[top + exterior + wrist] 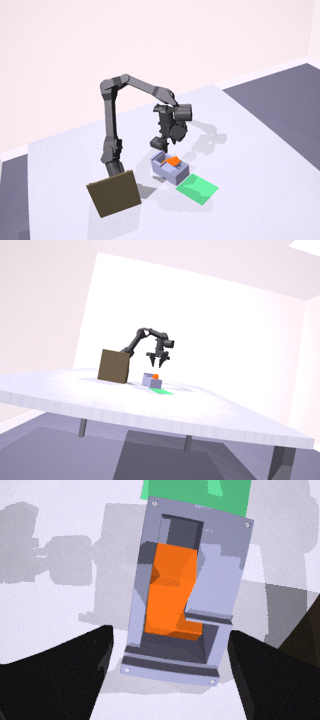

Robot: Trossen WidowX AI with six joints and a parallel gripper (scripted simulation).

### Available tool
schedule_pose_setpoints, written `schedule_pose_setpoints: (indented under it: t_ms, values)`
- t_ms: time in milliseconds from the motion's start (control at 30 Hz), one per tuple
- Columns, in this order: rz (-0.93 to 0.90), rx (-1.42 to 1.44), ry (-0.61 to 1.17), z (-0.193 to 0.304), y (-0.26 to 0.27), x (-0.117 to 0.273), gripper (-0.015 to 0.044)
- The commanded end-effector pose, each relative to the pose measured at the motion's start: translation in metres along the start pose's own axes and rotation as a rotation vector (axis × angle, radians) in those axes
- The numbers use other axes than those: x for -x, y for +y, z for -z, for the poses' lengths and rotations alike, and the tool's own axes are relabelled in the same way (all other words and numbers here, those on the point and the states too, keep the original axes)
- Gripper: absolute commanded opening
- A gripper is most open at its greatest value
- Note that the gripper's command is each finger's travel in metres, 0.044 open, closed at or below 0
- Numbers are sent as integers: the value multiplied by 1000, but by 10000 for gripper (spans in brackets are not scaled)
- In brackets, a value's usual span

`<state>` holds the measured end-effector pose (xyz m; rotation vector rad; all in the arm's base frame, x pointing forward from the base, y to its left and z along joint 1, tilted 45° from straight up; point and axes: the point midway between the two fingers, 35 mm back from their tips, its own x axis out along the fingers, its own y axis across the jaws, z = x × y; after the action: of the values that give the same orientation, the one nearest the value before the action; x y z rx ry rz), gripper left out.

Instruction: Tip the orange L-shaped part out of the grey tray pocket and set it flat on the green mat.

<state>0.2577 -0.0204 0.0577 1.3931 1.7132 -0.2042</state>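
The orange part (173, 161) (155, 376) (172, 600) is tilted in the pocket of the grey tray (165, 172) (155, 384) (225, 536). Its end toward the mat is raised above the tray's rim, and its L-shaped end is down in the wide part of the pocket. Bare pocket shows at both ends of the part in the wrist view. My gripper (169, 146) (156, 366) (171, 638) is open and empty, above the tray, with its fingers pointing down and not touching the part. The green mat (204, 188) (161, 391) (192, 487) lies flat beside the tray's end.
A brown box-like block (113, 193) (113, 366) stands in front of the arm's base; a dark brown corner (306, 640) shows at the wrist view's right edge. A raised ridge (170, 664) crosses the tray's end away from the mat.
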Motion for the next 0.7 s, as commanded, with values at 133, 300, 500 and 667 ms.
schedule_pose_setpoints:
  t_ms: [133,300,500,667]
  values:
    - [3,-135,-3,-9,-1,-3,280]
    - [3,-134,-3,-9,-1,-26,280]
    - [2,-134,-3,-9,-1,-34,280]
    - [2,-134,-3,-9,0,-41,280]
